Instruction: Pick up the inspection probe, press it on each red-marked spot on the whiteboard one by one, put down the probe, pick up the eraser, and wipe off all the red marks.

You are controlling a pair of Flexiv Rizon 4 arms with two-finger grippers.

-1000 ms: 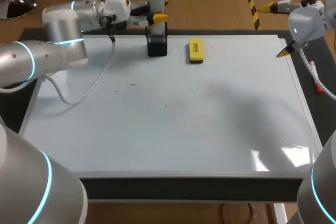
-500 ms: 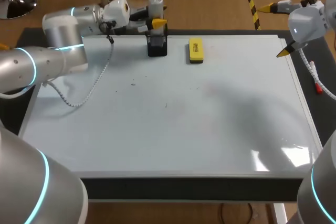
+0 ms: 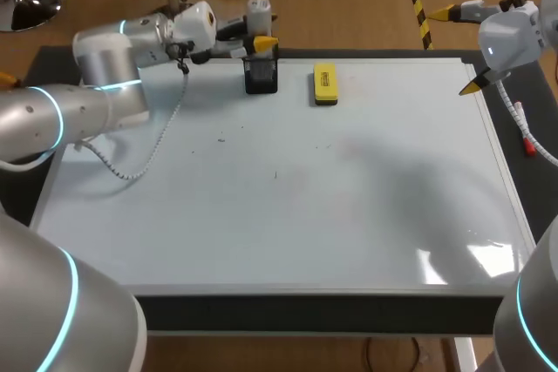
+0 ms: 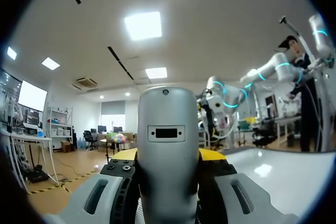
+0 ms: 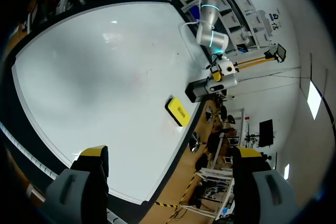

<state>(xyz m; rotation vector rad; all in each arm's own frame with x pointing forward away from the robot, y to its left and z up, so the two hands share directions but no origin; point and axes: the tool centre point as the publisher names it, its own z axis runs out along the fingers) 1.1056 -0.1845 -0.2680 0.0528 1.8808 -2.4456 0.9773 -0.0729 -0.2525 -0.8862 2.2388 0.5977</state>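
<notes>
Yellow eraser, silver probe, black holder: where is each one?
yellow eraser (image 3: 324, 84): head view, middle of its top.
silver probe (image 4: 167, 150): left wrist view, middle of its barrel.
black holder (image 3: 261, 78): head view, its front side.

Far edge is crowded: black holder (image 3: 261, 77), eraser (image 3: 324, 84) just beside, left gripper (image 3: 259, 29) with probe (image 3: 259, 11) above the holder, cable (image 3: 153, 149) draped left. Whiteboard (image 3: 349, 215) middle and right: open passage.

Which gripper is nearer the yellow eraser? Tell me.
Left. The left gripper, holding the inspection probe, is by the black holder beside the eraser; the right gripper hangs at the whiteboard corner, farther off.
</notes>
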